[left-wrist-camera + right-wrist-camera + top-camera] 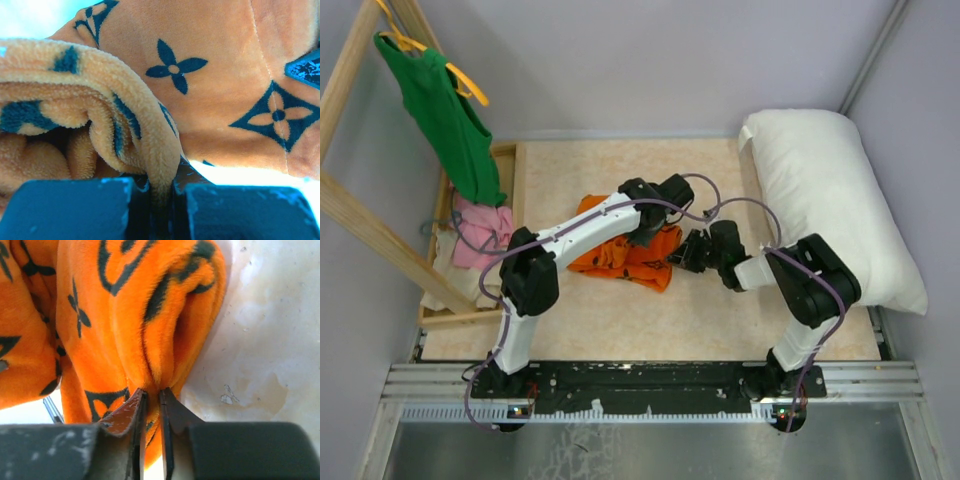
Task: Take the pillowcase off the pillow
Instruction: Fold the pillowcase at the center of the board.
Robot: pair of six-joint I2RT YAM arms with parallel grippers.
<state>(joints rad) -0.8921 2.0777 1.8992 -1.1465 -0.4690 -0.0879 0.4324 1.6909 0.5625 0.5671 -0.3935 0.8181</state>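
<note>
my left gripper (159, 187) and right gripper (151, 397) each pinch a pillowcase (640, 265) fold; pillow (830, 190) lies apart.

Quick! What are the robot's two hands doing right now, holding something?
The left gripper: closed, pinching a fold of the pillowcase.
The right gripper: closed, pinching the pillowcase too.

Open tabletop (650, 320) noted between near edge and bunched pillowcase (635, 268). Right side is taken up by pillow (830, 200); left edge is blocked by wooden rack (380, 235) and pink cloth (480, 235).
</note>
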